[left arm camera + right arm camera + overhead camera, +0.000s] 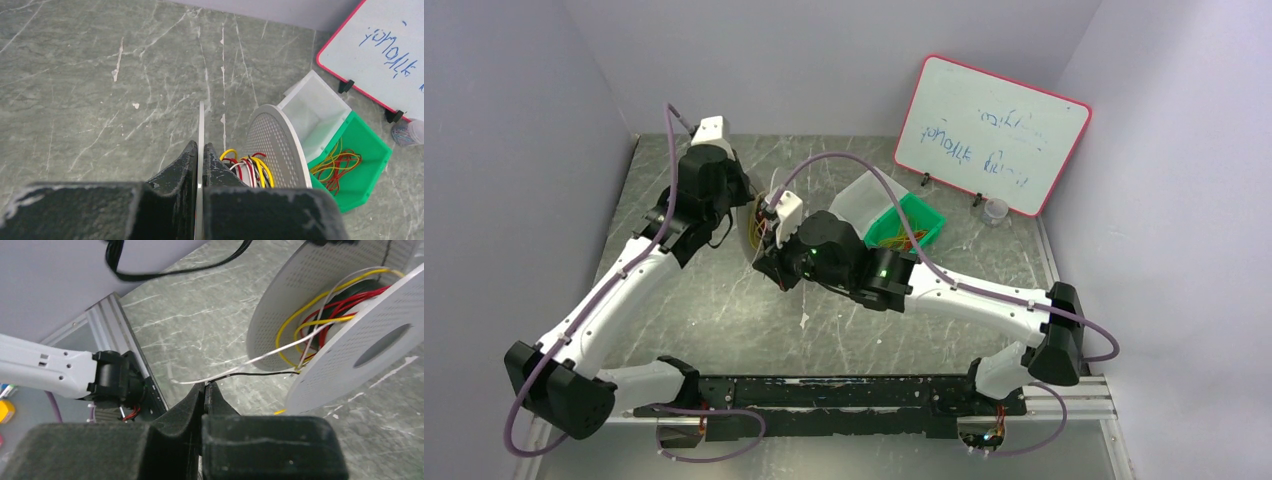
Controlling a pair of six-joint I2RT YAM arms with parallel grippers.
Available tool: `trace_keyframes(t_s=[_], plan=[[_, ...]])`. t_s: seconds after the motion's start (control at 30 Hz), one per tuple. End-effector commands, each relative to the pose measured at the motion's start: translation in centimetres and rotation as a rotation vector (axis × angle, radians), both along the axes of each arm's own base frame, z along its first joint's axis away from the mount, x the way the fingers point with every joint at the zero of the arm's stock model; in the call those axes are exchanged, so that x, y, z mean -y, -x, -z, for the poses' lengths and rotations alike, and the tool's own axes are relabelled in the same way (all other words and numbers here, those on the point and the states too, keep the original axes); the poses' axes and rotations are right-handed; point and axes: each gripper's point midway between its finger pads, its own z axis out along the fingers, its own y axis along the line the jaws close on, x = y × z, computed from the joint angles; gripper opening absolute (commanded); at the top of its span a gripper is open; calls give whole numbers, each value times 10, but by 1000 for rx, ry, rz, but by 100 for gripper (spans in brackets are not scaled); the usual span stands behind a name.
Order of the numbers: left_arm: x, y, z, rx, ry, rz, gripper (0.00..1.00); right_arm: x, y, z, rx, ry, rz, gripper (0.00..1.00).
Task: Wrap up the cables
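Note:
A grey spool stands on edge, with two perforated flanges (272, 145). My left gripper (201, 146) is shut on the thin rim of its near flange (201, 117). Yellow, red, white and black cables (250, 167) are wound loosely round the hub between the flanges. My right gripper (205, 386) is shut on a black cable (265, 373), which runs nearly straight to the spool flange (360, 350). A white cable (240, 365) is held beside it. In the top view both grippers meet at the spool (754, 225), the right gripper (769, 262) just in front of it.
A green bin (365, 192) with more yellow and red cables (337, 165) sits right of the spool, a clear container (320, 112) leaning on it. A red-framed whiteboard (989, 135) and a small cup (995, 211) stand at the back right. Grey walls close in both sides.

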Motion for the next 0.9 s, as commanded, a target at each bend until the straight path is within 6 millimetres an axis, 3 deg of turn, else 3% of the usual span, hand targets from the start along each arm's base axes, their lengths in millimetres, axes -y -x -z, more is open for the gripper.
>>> trace_keyframes(t_s=[0.0, 0.13, 0.5, 0.87], plan=[[-2, 5, -39, 158, 34, -40, 7, 3, -17, -14, 51, -9, 82, 0], [3, 18, -28, 140, 23, -44, 7, 1, -29, -14, 48, -43, 163, 0], [7, 52, -5, 116, 74, -99, 7, 17, -76, 12, 17, -74, 514, 0], [16, 70, -8, 140, 123, -109, 7, 23, -102, 54, -55, -41, 775, 0]])
